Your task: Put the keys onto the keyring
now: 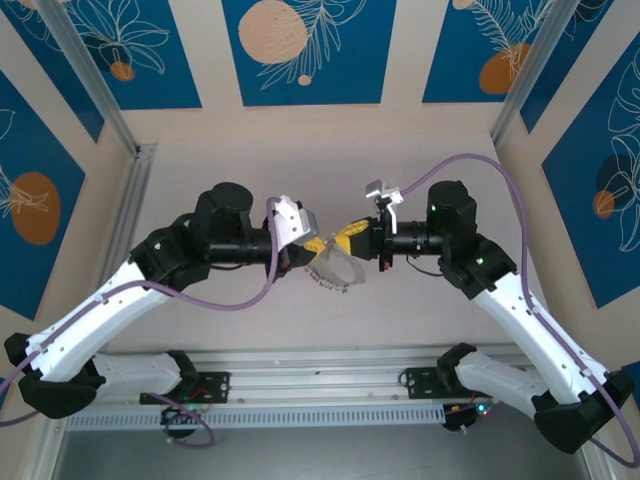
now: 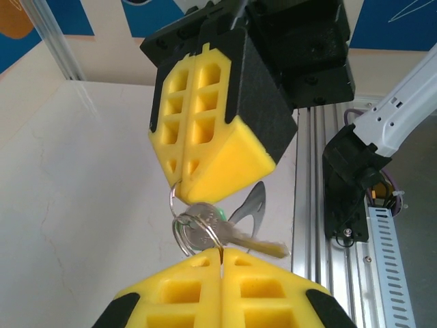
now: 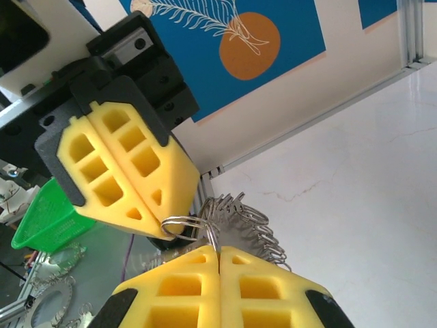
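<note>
Pads (image 2: 171, 297) of the left gripper (image 2: 222, 258) sit pressed together at the bottom of its wrist view. A wire of the keyring (image 2: 177, 222) runs into their seam, so I judge it pinched there. Just beyond, a silvery key (image 2: 239, 240) with a green spot at its head lies against the ring's coils. Whether it is threaded fully on or only partway, I cannot tell. Farther on, the right gripper (image 2: 186, 171) is likewise closed, its tip at the ring's far side, and its own wrist view shows a wire entering its seam too. Seen from overhead, the two grippers meet tip to tip above the table (image 1: 200, 160), and a fringe of silvery pieces (image 1: 335, 272) hangs beneath them. By my reading the threading is under way or nearly done; confirming the key is on, then releasing the ring, is what is left.
</note>
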You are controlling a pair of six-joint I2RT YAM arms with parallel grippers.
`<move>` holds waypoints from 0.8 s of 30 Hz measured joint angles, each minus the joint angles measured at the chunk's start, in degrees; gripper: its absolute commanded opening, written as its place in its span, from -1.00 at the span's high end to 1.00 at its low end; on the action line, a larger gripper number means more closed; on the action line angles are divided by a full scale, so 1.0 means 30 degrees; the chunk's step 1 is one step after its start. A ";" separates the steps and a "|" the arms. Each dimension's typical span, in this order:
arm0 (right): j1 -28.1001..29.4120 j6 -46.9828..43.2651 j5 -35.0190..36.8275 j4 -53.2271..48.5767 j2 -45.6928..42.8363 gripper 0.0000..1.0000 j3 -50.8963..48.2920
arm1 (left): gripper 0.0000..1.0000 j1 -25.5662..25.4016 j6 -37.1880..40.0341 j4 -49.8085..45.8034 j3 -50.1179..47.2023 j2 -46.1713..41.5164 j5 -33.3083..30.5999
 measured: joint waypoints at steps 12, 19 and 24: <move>-0.0240 -0.0007 0.1013 -0.1231 0.0459 1.00 0.0102 | 1.00 -0.0095 0.0342 0.0335 0.0007 -0.0481 0.0372; -0.0240 0.0000 0.0991 -0.1013 0.0109 1.00 0.0087 | 0.57 -0.0109 -0.0073 0.0233 0.0539 0.0015 -0.0197; -0.0219 0.0146 0.0823 -0.0066 -0.0787 1.00 -0.0299 | 0.45 -0.0124 -0.0539 0.0189 0.0546 0.0423 -0.0444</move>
